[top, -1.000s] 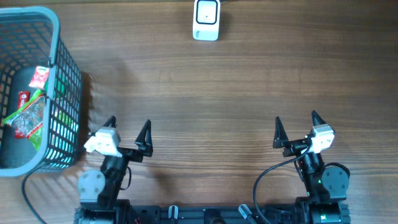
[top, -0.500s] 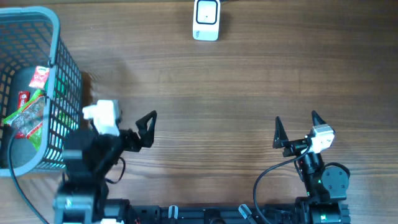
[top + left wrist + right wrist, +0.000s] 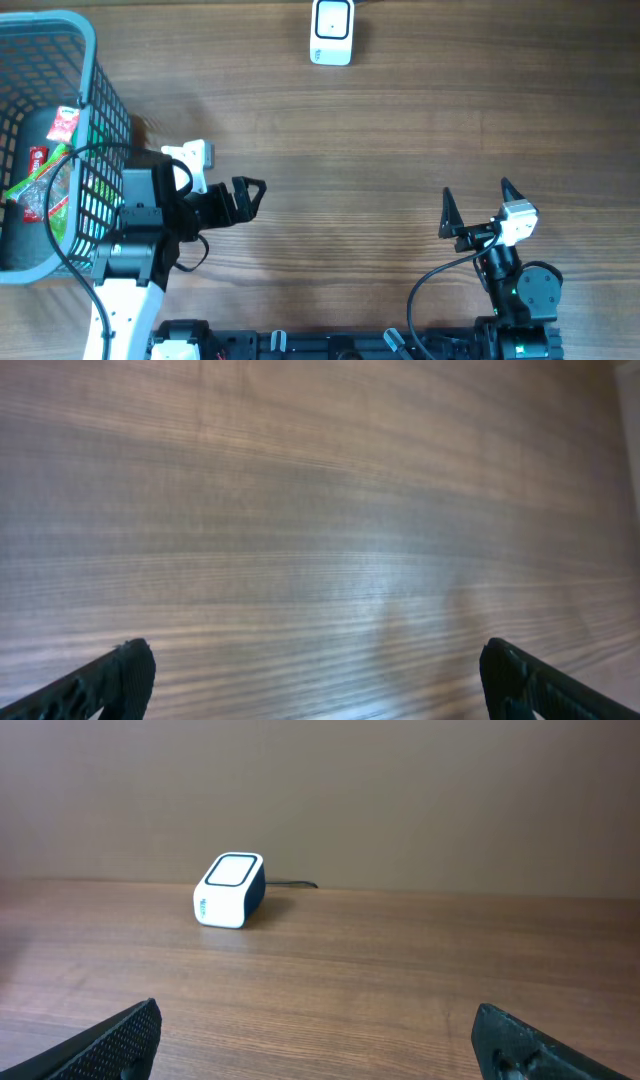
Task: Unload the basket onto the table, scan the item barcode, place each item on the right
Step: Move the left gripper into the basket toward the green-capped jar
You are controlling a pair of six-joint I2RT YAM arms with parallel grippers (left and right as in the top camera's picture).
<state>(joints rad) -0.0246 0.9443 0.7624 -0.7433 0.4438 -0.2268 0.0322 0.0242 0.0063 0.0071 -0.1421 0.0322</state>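
Observation:
The items are small packets, a red one [image 3: 62, 122] and green-and-clear ones [image 3: 42, 187], lying inside the blue-grey basket [image 3: 92, 60] at the table's left edge. The white barcode scanner [image 3: 331, 32] stands at the far middle of the table, and the right wrist view shows the scanner [image 3: 230, 890] too. My left gripper [image 3: 243, 197] hovers open just right of the basket; in the wrist view the left gripper [image 3: 318, 680] has only bare wood between its fingers. My right gripper [image 3: 477, 195] rests open near the front right, and the right gripper [image 3: 318, 1035] is empty.
The basket's mesh wall [image 3: 108, 170] stands close to the left arm's side. A black cable runs from the left arm over the basket's rim. The scanner's cord leads off the far edge.
The left arm has lifted from its rest pose and swung forward and slightly right, beside the basket. The right arm has not moved. Both grippers stayed open.

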